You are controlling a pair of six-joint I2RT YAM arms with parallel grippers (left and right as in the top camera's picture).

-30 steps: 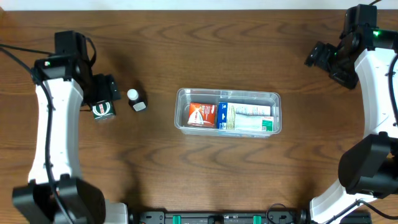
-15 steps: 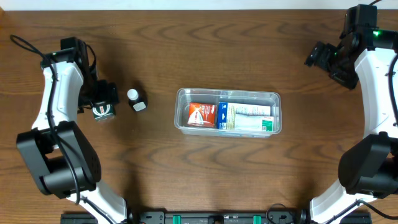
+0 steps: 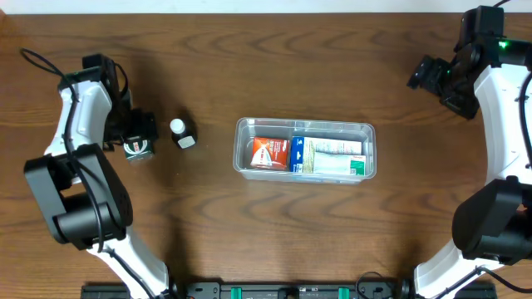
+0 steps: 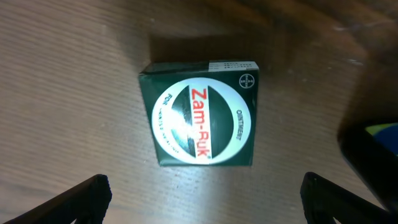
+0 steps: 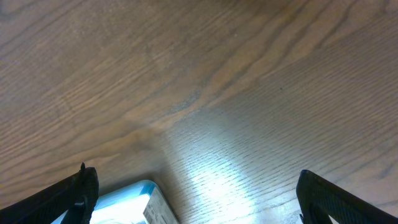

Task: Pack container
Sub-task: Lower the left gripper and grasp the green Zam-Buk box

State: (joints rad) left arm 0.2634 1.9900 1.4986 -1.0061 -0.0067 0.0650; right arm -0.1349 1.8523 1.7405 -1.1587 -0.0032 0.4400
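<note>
- The left arm's elbow has moved since a second ago, but the left gripper stays above the green Zam-Buk box.
- Its jaws are spread wide, one on each side of the box, not touching it.
- A small white-capped bottle stands just beside the box on the counter.
- The container lies in the middle, holding a red box and a blue-white box.
- The right gripper hovers far right, jaws spread.
</note>
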